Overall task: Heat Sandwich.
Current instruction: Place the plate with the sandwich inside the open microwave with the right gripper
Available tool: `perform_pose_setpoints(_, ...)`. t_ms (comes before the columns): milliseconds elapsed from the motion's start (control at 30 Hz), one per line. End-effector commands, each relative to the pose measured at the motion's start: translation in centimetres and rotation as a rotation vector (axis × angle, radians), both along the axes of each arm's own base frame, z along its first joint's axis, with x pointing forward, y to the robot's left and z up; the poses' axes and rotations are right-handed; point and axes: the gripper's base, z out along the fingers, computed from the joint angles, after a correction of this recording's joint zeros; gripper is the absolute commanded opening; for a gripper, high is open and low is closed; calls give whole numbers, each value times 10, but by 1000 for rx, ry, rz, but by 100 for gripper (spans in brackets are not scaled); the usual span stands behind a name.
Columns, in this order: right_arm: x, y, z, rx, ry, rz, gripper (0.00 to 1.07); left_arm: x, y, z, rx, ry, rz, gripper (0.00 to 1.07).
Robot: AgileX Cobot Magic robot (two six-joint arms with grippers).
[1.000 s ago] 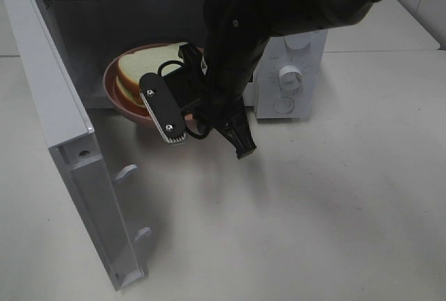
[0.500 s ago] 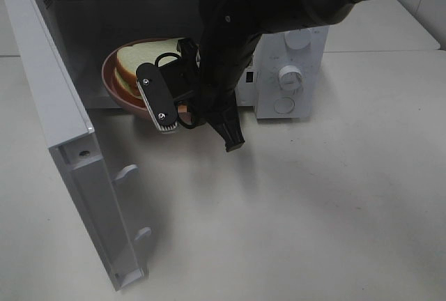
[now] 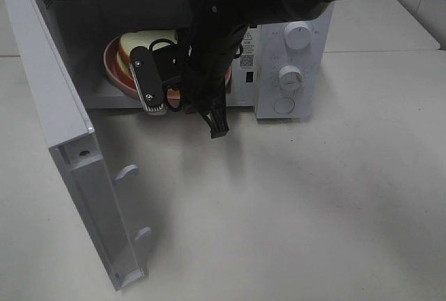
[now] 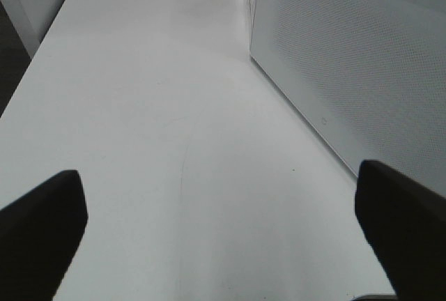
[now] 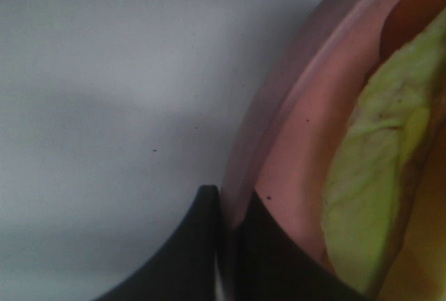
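In the microwave (image 3: 293, 50), right tool (image 5: 226, 207) pinches plate rim (image 5: 286, 113) beside the sandwich (image 5: 373, 175).

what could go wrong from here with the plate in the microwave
The right gripper pinches only the rim of the plate, so the plate may tilt or slip and the sandwich slide off. The arm crowds the microwave opening and might bump its frame on the way out.

Your high cam looks down on microwave (image 3: 293, 36). L wrist skims table (image 4: 139, 141) by its door (image 4: 348, 57). R wrist: v. close on plate (image 5: 293, 106) & sandwich (image 5: 369, 196), shared w/ high.
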Motion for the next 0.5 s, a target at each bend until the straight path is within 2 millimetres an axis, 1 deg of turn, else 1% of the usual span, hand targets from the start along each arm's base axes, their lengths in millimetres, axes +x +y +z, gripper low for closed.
perform_pose_setpoints(33,9,0,2,3,-13,-29,0,-3,0,1,-2,-17,5,102)
perform_pose_setpoints(67,9,0,2,3,-13,-29,0,-3,0,1,-2,-17,5,102)
perform_pose_setpoints(100,14,-2,2,9,-11,-47,0,-3,0,1,-2,-17,5,102)
perform_pose_setpoints(200,18,1,0,17,-10,-61,0,-3,0,1,-2,-17,5,102)
perform_pose_setpoints(267,25,0,-2,27,-13,-88,0,-3,0,1,-2,-17,5,102)
perform_pose_setpoints(500,34,6,-4,32,-19,-95,0,-3,0,1,-2,-17,5,102)
